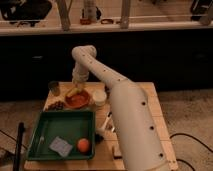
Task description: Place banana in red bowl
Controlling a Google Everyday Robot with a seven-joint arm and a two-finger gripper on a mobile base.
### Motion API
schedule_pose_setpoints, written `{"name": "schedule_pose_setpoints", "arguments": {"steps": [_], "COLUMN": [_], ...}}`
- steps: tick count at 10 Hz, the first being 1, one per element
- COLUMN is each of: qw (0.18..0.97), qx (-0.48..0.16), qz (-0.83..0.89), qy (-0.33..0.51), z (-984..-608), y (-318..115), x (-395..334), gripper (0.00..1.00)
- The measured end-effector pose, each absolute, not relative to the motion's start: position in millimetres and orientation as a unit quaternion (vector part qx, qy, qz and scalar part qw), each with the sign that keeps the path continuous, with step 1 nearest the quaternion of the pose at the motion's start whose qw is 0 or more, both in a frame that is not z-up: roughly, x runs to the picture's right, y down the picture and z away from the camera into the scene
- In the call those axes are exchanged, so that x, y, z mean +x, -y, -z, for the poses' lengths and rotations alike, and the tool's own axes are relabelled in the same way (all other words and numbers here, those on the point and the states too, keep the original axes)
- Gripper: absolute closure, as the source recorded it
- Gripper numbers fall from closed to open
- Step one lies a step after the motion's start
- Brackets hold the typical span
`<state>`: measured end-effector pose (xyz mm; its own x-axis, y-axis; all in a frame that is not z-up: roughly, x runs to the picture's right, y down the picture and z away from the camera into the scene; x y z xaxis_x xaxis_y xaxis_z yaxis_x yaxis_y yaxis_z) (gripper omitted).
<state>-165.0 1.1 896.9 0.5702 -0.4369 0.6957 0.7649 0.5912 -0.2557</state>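
Note:
The red bowl [78, 99] sits at the back left of the wooden table [150, 100]. The banana [73, 92], small and pale yellow, is at the bowl's left rim, just below my gripper [76, 86]. The gripper hangs from the white arm [100, 70], which reaches over from the right, and it points down over the left edge of the bowl. I cannot tell whether the banana is held or rests on the rim.
A white round cup [99, 96] stands right of the bowl. A bunch of dark grapes [56, 105] and a dark cup [54, 88] are to its left. A green tray [47, 127] in front holds an orange ball [83, 145] and a grey-blue sponge [61, 145].

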Motion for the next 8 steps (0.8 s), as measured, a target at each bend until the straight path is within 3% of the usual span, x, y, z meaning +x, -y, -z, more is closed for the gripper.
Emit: {"name": "schedule_pose_setpoints", "arguments": {"steps": [3, 5, 8], "qw": [0.842, 0.843, 0.843], "qx": [-0.276, -0.275, -0.275], "qz": [0.352, 0.351, 0.35], "qy": [0.3, 0.301, 0.301], "z": [-894.7, -891.3, -889.4], "y": [-3.2, -5.8, -8.7], "x": [-165.2, -164.4, -162.5], "gripper": [0.79, 0.51, 0.23]}}
